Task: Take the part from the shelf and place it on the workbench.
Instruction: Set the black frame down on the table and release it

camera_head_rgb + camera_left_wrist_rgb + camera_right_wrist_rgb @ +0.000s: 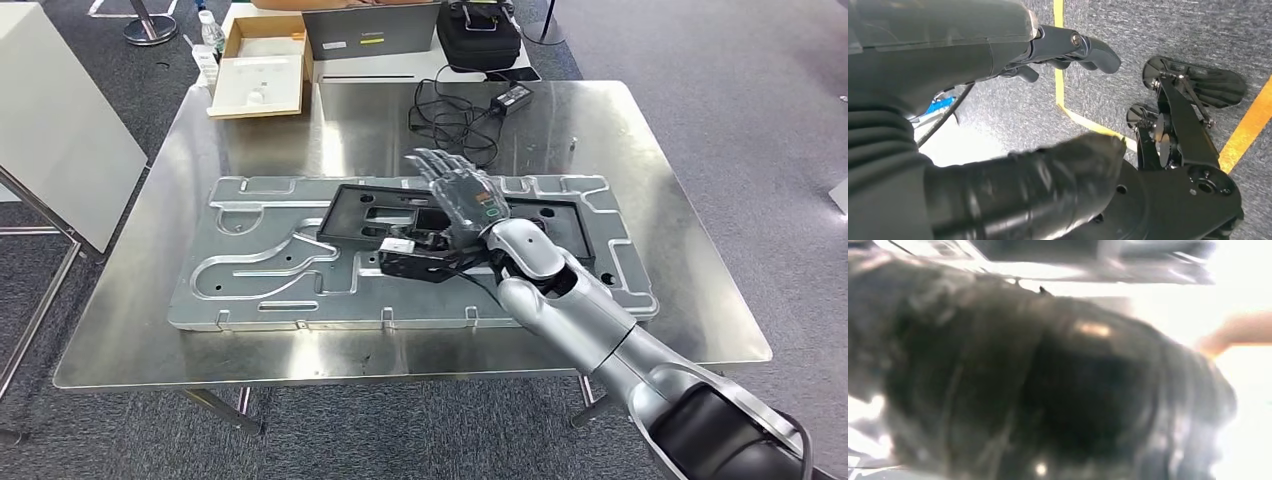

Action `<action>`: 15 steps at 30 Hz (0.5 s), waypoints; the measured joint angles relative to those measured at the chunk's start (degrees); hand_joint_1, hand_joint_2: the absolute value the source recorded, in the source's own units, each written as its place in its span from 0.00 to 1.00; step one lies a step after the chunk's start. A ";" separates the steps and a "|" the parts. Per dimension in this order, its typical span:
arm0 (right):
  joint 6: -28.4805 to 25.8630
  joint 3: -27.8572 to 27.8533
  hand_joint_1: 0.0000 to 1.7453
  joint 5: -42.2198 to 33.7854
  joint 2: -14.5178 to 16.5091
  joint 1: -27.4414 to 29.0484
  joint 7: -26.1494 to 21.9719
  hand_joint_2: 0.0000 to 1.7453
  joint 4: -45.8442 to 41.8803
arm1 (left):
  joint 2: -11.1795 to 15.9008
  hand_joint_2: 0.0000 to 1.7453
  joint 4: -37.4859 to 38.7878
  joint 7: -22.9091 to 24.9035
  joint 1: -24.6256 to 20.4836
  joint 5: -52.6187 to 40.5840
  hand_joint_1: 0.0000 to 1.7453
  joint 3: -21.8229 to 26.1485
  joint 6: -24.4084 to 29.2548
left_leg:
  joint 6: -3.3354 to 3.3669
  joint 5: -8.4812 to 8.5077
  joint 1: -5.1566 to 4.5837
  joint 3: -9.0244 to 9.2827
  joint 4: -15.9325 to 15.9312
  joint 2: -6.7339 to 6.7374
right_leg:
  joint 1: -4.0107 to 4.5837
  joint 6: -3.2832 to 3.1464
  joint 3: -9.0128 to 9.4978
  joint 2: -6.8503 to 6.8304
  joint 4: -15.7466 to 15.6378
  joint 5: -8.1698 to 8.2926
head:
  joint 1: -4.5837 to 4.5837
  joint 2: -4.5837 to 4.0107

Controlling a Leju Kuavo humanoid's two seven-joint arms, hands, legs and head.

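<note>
Black part (pixel 400 215) mid-workbench (pixel 150 340), under open-fingered right robot hand (pixel 462 192).

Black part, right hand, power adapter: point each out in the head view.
black part (pixel 372 212), head view, on its frame left of the hand.
right hand (pixel 462 190), head view, on the back of the hand, fingers spread.
power adapter (pixel 513 95), head view, on the middle of its dark brick.

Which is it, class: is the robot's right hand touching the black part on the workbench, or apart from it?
Cannot tell. In the head view the right hand, fingers spread, overlaps the black part with no visible gap or contact; the right wrist view is blurred.
</note>
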 joint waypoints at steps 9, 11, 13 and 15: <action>-0.44 4.56 0.00 -0.48 -0.43 1.60 -0.99 0.00 -20.49 | -0.56 0.00 -1.00 -2.13 -0.29 -7.67 0.00 5.44 -1.69 | -0.22 -0.15 0.05 0.14 -0.02 0.03 | 0.05 -0.19 0.07 0.01 0.05 -0.14 | 0.00 0.00; -0.45 5.23 0.00 -0.79 -0.66 1.66 -1.09 0.00 -22.18 | -0.55 0.00 -1.00 -2.30 -0.39 -8.20 0.00 6.20 -1.83 | -0.21 -0.15 0.04 0.16 -0.01 0.03 | 0.04 -0.18 0.10 0.01 0.04 -0.14 | 0.00 0.00; -0.69 5.75 0.00 -1.29 -0.84 1.70 -1.56 0.00 -23.39 | -0.50 0.00 -1.00 -2.50 -0.47 -8.87 0.00 6.80 -1.97 | 0.11 -0.27 -0.12 0.19 -0.05 -0.01 | -0.13 0.09 0.25 -0.01 -0.26 -0.06 | -0.01 0.00; -1.18 6.16 0.00 -1.85 -1.02 1.74 -2.47 0.50 -24.30 | -0.46 0.00 -0.98 -2.92 -0.56 -10.05 0.00 7.35 -2.08 | 0.58 -0.07 0.19 0.72 -0.82 -0.07 | -0.16 0.60 0.43 -0.11 -0.21 -0.29 | 0.01 0.00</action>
